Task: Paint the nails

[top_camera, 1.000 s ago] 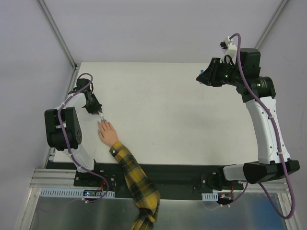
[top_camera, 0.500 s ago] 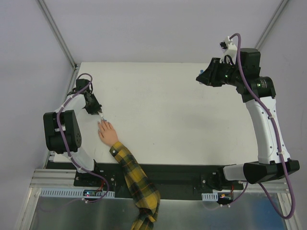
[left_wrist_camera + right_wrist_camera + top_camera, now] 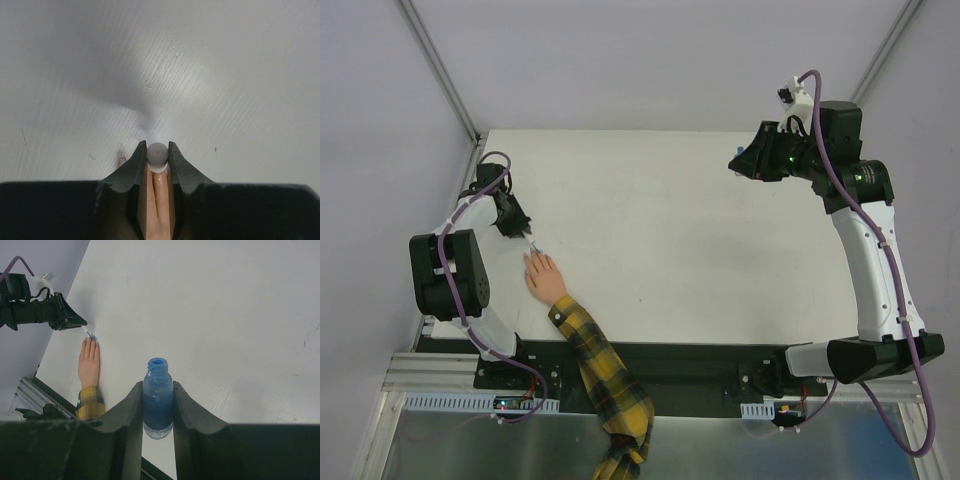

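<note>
A small peach hand point(image 3: 544, 277) in a yellow-and-black plaid sleeve point(image 3: 601, 372) lies flat at the table's left front. My left gripper point(image 3: 525, 236) hovers just beyond its fingertips, shut on a grey-white round brush cap point(image 3: 157, 156). The brush point(image 3: 89, 334) points down at the nails point(image 3: 94, 340), where a light blue tint shows. Peach fingers point(image 3: 161, 205) show between the jaws in the left wrist view. My right gripper point(image 3: 158, 390) is raised at the back right, shut on an open bottle of blue polish point(image 3: 158, 395).
The white table point(image 3: 670, 220) is bare apart from the hand. Another fingertip of the hand shows by the left finger. The black base rail point(image 3: 700, 360) runs along the near edge, and grey walls close in left and right.
The left arm has shifted very slightly to the left, the brush staying by the fingertips. The right arm and bottle have not moved.
</note>
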Motion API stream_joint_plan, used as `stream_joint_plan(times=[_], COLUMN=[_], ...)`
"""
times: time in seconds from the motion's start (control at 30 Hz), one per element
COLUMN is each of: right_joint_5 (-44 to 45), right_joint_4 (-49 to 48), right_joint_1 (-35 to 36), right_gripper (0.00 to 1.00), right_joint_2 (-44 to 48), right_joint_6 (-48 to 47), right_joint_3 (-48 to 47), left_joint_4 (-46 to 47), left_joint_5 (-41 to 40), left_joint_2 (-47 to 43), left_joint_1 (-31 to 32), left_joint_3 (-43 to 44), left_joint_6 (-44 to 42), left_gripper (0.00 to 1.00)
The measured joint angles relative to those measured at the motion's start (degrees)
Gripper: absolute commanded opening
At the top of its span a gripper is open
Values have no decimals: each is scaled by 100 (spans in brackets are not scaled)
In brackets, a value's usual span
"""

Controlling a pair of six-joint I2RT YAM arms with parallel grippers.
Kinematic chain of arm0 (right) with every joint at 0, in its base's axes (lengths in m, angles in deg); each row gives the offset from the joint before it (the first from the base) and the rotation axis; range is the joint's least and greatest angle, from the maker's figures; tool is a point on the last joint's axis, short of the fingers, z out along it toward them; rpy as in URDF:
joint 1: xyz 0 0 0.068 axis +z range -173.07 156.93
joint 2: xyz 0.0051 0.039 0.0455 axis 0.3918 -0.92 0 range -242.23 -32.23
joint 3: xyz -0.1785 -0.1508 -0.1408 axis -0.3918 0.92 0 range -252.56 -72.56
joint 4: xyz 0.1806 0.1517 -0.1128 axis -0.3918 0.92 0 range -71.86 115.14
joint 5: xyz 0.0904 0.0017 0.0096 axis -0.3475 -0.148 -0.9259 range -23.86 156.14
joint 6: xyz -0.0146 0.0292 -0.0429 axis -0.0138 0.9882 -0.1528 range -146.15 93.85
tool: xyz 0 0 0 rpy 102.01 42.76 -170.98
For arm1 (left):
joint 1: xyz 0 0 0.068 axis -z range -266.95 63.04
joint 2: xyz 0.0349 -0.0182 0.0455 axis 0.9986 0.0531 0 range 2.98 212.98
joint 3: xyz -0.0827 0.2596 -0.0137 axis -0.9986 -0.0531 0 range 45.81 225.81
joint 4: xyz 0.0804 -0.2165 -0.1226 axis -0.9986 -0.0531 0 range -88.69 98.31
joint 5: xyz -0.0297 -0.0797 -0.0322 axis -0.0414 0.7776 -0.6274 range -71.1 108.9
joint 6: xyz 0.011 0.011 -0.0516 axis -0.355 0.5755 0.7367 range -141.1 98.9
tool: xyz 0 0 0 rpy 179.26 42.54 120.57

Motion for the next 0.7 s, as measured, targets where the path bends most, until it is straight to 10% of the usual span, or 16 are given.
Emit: stream_joint_plan(times=[0.7], right_joint_5=[0], right_joint_4=[-24], right_joint_1=[-7], right_gripper=[0], right_joint_2=[0], right_joint_6=[2], right_joint_3=[7], left_joint_4=[-2], left_joint_5=[-37], left_joint_2=[170], left_joint_1=[-2], left_joint_3=[87], left_joint_6=[-55], left_gripper=[0])
